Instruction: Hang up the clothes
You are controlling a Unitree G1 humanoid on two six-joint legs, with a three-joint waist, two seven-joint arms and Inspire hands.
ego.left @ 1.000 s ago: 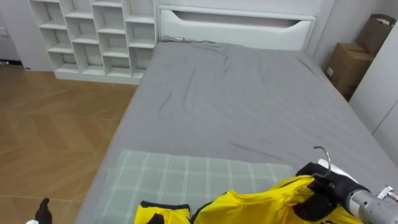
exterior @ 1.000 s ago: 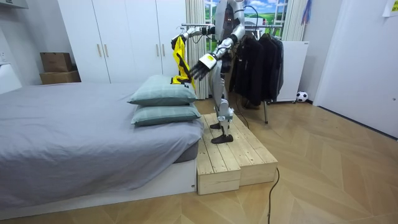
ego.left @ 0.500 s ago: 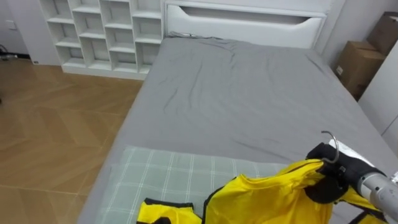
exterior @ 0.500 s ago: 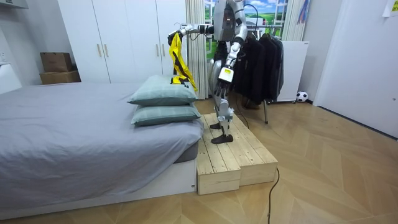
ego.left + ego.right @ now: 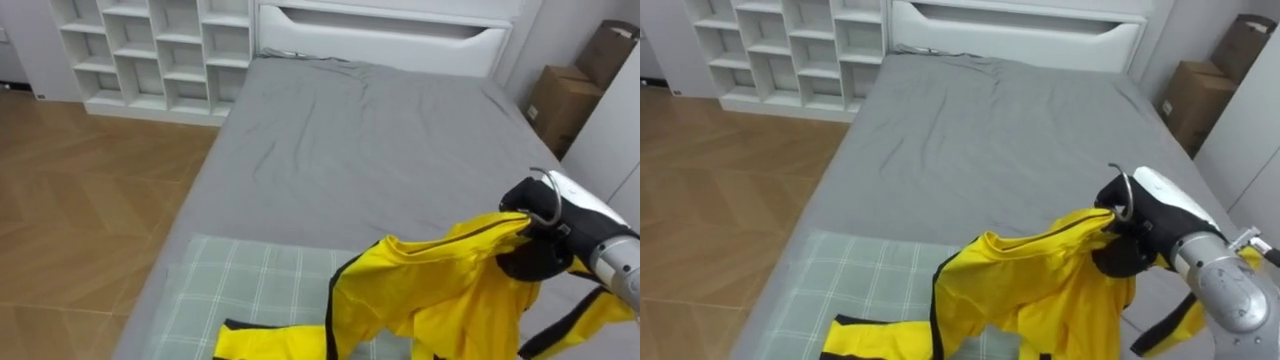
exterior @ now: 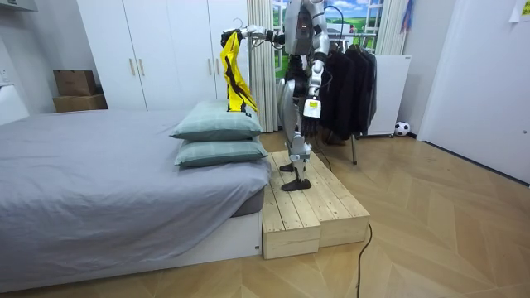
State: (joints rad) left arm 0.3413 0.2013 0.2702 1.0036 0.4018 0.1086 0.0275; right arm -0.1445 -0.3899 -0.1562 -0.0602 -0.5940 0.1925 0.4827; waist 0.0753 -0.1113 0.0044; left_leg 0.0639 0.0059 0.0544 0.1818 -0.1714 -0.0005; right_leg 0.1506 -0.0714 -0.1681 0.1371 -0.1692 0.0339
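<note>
Several cubbies in white wooden shelving (image 5: 150, 55) past grey bed's (image 5: 380, 150) far left corner. Green checked pillow (image 5: 240, 285) at near edge. Over it, yellow black-trimmed garment (image 5: 440, 290) on metal-hooked hanger (image 5: 553, 186), clasped in curled fingers of right hand (image 5: 540, 240). Brown cardboard box (image 5: 562, 100) beyond right edge, contents hidden. Left hand (image 6: 309, 120) low beside body, fingers unreadable.

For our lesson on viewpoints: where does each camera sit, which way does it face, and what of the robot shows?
Left eye view: on the head, looking down the grey bed toward its headboard; right hand gripping the hanger of a yellow garment.
Right eye view: beside it, same scene and hand.
Room view: off in the room, facing the robot on the wooden platform, head cut off, left hand lowered.
Shared: bed, garment.
</note>
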